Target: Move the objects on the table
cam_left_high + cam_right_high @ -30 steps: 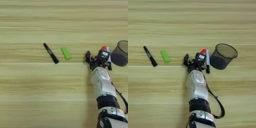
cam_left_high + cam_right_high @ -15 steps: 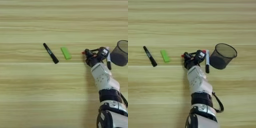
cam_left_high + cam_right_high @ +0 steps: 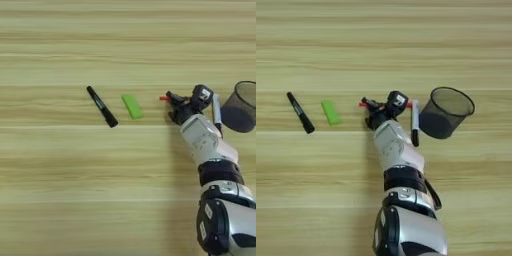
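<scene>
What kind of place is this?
Probably a desk or work table: there is a black marker, a green eraser, a white marker and a mesh pen cup.

No legible text or markings.

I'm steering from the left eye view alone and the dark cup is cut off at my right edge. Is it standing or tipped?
Observer: Standing. The right eye view shows the whole mesh cup upright, with its full round rim open upward.
Operator: Does the table end right behind it?
Observer: No. In the right eye view the table runs on past the cup's right wall, all the way to the picture's edge.
</scene>
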`<state>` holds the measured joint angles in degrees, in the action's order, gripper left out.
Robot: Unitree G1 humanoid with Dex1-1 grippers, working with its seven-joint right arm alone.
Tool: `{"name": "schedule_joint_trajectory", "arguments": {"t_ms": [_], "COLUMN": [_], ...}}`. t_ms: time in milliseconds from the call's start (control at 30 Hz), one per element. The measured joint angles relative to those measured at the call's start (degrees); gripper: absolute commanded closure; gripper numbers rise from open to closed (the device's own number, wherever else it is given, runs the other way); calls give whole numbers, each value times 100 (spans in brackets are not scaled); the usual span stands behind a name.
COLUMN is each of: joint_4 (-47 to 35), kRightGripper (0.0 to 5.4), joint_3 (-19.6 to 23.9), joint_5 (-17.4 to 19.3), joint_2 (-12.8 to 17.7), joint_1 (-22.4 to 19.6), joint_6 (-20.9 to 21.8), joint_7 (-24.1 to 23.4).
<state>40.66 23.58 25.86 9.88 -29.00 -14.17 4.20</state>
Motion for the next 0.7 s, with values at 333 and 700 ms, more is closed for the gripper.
{"name": "schedule_joint_trajectory", "arguments": {"t_ms": [333, 700], "joint_4": [1414, 2784], "kRightGripper": [539, 539], "joint_3": [145, 75], "joint_5": [-89, -453], "joint_2": [492, 838], "joint_1": [-718, -1426], "joint_6": [422, 957], "joint_7": [134, 163]}}
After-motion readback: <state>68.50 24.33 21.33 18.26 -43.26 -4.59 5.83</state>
